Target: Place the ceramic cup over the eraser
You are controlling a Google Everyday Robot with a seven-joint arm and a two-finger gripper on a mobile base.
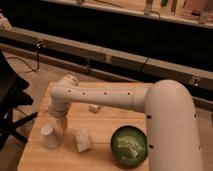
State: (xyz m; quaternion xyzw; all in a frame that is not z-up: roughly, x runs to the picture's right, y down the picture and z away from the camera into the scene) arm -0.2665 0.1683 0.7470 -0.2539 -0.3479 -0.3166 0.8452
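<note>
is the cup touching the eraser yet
Apart. The camera view shows bare table between the ceramic cup and the eraser; the end effector is at the cup.

No legible text, label, brand, number or sign on any surface. Gripper [59, 123] positioned low above wooden table [105, 120], just beside ceramic cup [50, 136]: unmarked. Eraser [82, 140] and green bowl [129, 145]: unmarked.
</note>
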